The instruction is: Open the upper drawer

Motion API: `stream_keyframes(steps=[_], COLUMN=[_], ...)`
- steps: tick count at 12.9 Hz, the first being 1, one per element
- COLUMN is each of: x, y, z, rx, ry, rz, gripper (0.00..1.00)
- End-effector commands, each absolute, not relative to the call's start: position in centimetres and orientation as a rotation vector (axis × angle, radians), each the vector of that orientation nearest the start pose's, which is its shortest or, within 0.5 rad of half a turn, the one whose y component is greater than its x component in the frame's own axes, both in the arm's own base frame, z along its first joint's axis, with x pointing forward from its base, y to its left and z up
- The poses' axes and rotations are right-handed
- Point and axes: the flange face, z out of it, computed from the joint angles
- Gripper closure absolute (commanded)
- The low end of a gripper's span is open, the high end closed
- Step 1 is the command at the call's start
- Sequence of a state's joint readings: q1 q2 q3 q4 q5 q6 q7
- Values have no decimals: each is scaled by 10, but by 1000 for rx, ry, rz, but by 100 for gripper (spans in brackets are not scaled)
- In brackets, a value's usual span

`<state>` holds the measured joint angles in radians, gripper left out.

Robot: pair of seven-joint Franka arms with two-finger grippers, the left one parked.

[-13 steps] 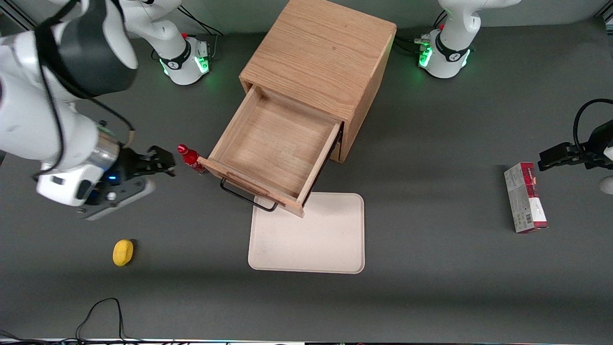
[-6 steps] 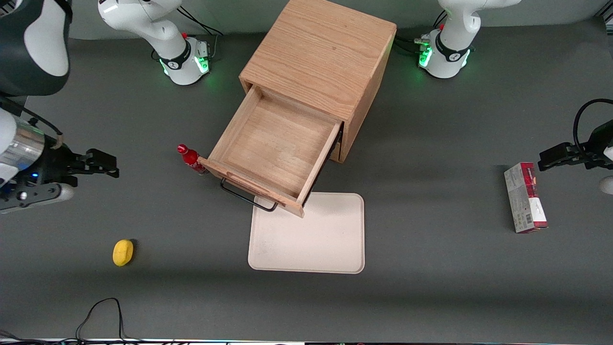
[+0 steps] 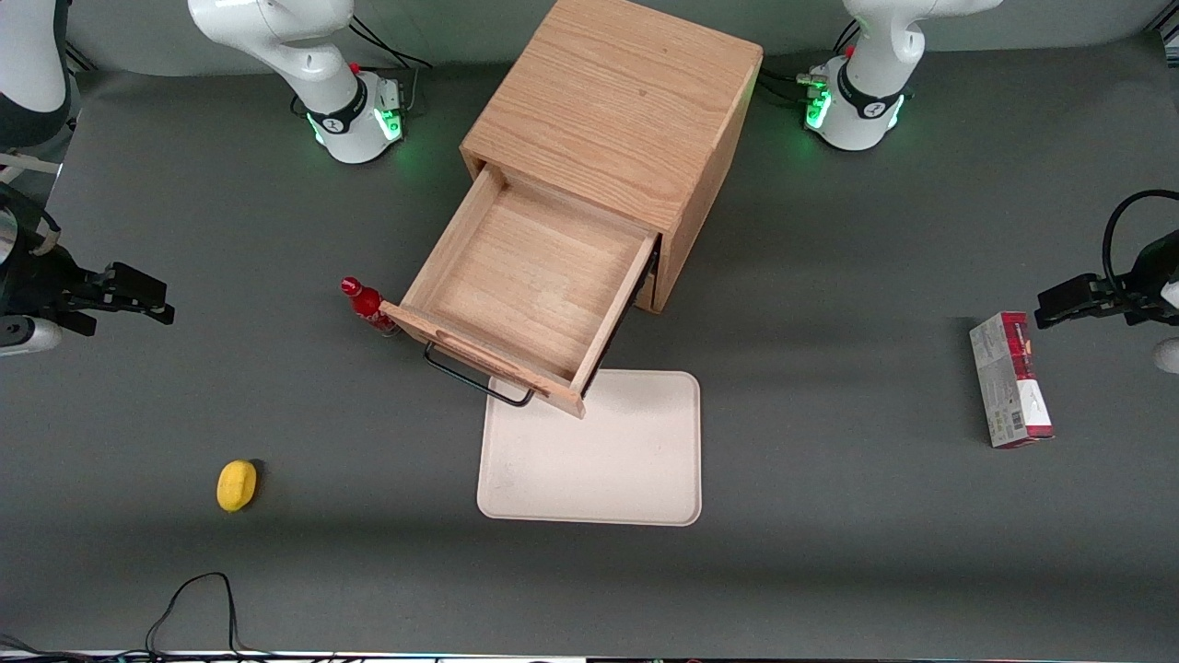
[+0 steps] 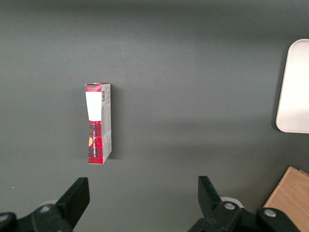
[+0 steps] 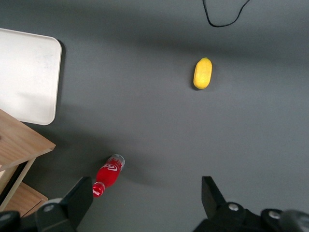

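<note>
The upper drawer (image 3: 530,276) of the oak cabinet (image 3: 617,101) stands pulled far out, and its plain wooden tray is empty. Its thin black wire handle (image 3: 474,379) hangs off the drawer front, over the edge of the tray on the table. The lower drawer is almost wholly hidden under it. My right gripper (image 3: 167,304) is open and empty, well away from the drawer toward the working arm's end of the table. In the right wrist view the gripper (image 5: 147,198) hangs above bare table, and a corner of the drawer front (image 5: 21,145) shows.
A red bottle (image 3: 367,307) stands beside the drawer front's corner and also shows in the right wrist view (image 5: 109,174). A lemon (image 3: 236,484) lies nearer the front camera. A white tray (image 3: 594,451) lies in front of the drawer. A red box (image 3: 1009,378) lies toward the parked arm's end.
My right gripper has drawn away from the red bottle and the drawer, toward the working arm's end of the table. The drawer has stayed open and has not moved.
</note>
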<state>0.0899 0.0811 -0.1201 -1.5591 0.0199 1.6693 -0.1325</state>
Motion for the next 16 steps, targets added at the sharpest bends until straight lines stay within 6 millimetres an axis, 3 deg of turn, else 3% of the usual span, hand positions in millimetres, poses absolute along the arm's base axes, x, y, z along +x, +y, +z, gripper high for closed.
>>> stream_keyframes(steps=[1,10,13,16], x=[570,574,574,575], y=[-23,-27,-49,-51], z=[588,590,588,586], rx=[-3150,-3154,-3156,-3154], ry=[-108,-86,-19,-13], rz=[-60,-55,-47,-42], gripper=[0,0,0,0])
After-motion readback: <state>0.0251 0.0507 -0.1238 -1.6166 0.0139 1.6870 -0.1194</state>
